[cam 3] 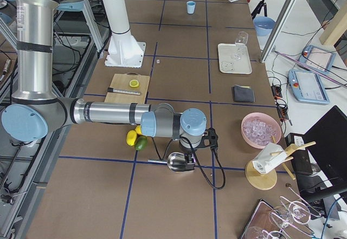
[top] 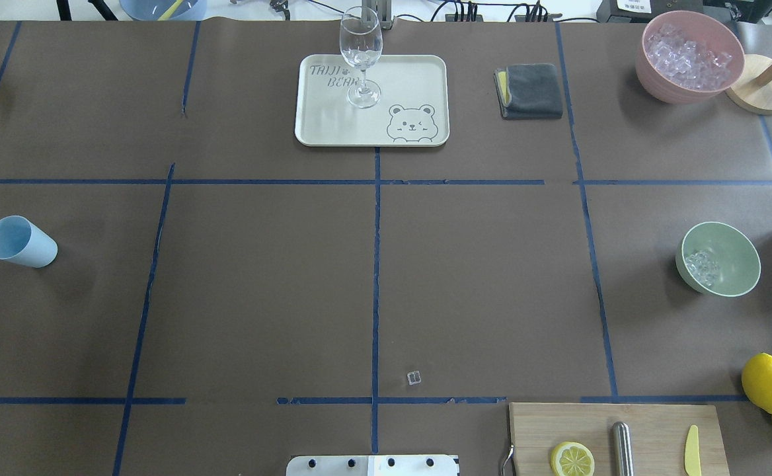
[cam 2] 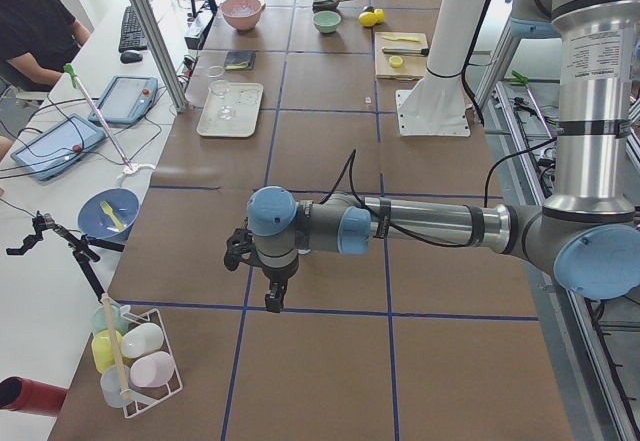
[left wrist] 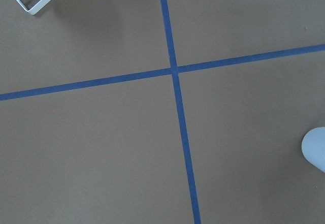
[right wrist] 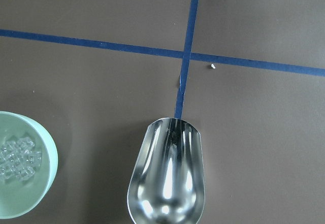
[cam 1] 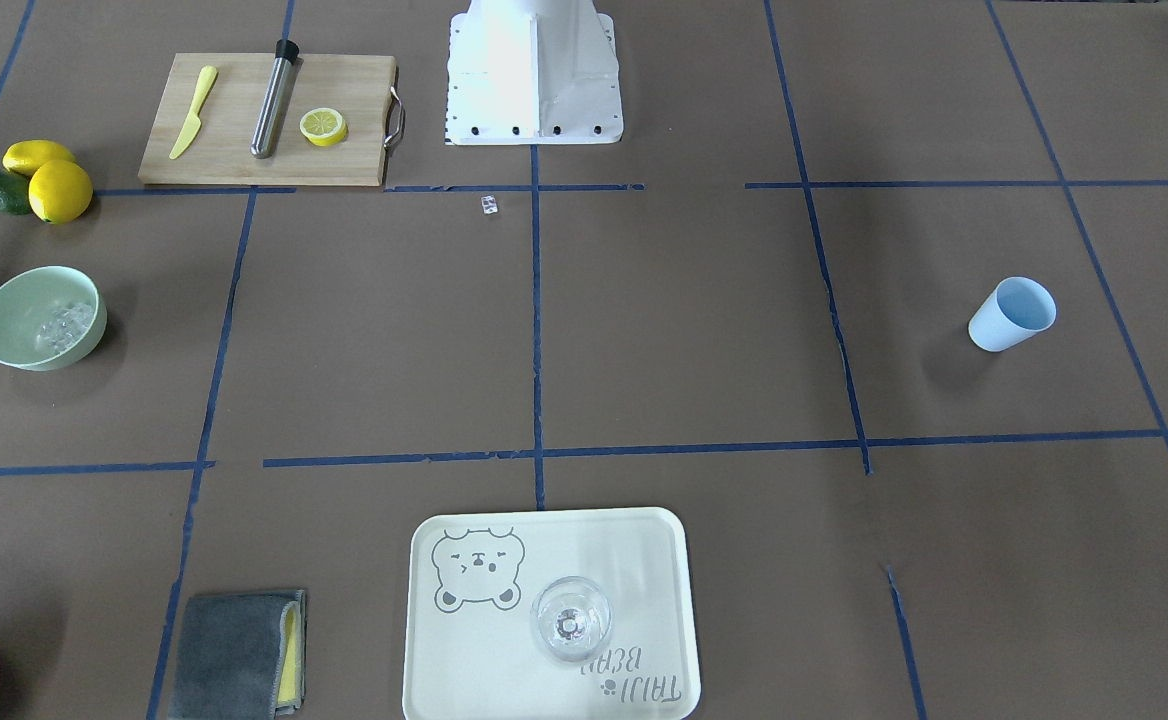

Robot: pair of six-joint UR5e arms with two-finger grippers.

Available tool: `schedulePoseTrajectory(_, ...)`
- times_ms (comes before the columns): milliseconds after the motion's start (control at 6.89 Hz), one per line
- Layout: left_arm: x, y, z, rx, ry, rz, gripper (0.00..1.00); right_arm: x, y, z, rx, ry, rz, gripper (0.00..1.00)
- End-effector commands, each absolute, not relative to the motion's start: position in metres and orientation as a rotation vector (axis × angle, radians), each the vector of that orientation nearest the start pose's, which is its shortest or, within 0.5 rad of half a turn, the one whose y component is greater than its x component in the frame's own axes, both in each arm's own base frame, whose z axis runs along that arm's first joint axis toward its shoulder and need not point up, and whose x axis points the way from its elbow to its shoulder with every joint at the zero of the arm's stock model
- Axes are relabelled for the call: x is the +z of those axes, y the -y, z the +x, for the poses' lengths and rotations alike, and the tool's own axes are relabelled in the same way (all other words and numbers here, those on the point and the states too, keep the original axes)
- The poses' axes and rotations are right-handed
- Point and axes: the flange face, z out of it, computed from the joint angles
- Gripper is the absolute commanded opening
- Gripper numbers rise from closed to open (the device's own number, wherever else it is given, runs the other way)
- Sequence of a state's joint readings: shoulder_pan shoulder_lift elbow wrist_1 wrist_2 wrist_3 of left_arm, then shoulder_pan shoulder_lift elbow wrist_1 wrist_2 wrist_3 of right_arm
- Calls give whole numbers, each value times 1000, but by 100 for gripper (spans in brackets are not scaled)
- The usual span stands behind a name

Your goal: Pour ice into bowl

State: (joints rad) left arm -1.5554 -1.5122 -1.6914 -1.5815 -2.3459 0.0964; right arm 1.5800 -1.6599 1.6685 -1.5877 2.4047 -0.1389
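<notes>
brown paper counter (top: 260, 297), crossed with blue tape. mint-green bowl (top: 736, 251) sits far right, the ice (top: 702, 266) heaped inside it. one stray cube (top: 414, 377) lies alone near the robot base. right gripper (cam 3: 187, 151) hangs just beside the bowl, an empty metal scoop (right wrist: 167, 183) under it, apart from the rim; i cannot tell how its jaws stand. left gripper (cam 2: 270, 296) hovers near the blue cup (top: 22, 242), jaws likewise unclear. lemons (top: 766, 382) and a pink container (top: 654, 73) flank the bowl.
</notes>
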Motion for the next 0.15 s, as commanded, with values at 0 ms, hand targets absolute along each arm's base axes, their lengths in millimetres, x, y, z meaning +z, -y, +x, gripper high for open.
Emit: schedulePoseTrajectory(0, 623, 475, -56, 139, -770, 108, 100, 648, 453, 64, -120, 833, 59, 100)
